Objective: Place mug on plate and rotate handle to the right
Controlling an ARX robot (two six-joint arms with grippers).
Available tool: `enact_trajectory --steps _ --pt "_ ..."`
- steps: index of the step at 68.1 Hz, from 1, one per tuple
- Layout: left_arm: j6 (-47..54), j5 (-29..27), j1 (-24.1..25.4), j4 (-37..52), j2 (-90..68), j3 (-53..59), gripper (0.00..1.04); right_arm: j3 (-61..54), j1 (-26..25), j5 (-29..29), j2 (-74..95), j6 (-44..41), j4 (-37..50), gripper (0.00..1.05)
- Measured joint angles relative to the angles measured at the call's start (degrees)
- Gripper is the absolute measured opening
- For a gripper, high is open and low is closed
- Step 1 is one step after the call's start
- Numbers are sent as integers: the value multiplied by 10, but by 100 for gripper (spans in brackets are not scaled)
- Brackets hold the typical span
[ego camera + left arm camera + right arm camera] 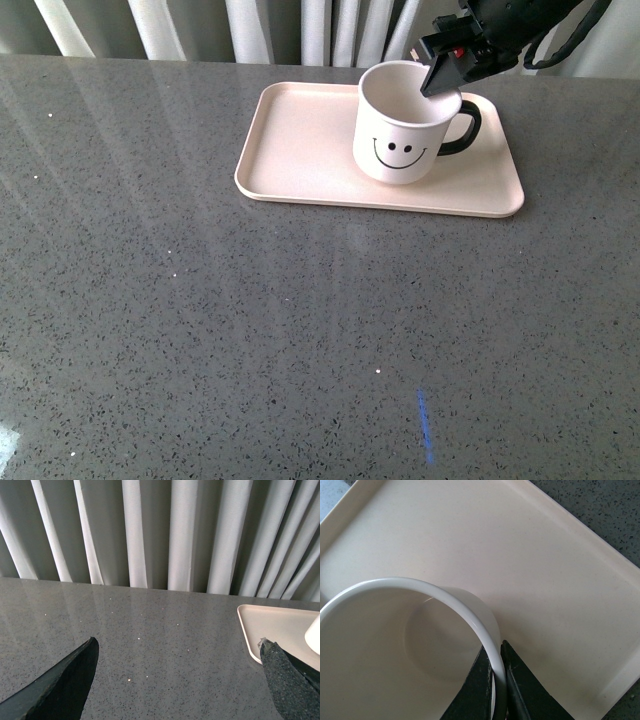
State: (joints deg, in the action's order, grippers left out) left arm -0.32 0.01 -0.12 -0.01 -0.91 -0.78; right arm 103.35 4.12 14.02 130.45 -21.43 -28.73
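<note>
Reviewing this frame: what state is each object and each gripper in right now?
plate: lying flat on the table.
mug: held just above the plate, slightly tilted, empty, smiley facing the front camera.
handle: pointing to the robot's right.
right gripper: shut on the mug's rim, one finger inside, one outside.
left gripper: open, holding nothing, above the table.

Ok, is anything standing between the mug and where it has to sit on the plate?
Nothing visible does. The mug is still held just above the plate, its handle pointing right. The right gripper pinches the mug's rim near the handle. Nothing lies on the plate.
</note>
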Motion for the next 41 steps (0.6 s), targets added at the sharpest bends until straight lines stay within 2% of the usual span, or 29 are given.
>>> enact_trajectory --steps 41 --pt "0 0 0 0 0 0 95 10 3 3 17 -9 -17 2"
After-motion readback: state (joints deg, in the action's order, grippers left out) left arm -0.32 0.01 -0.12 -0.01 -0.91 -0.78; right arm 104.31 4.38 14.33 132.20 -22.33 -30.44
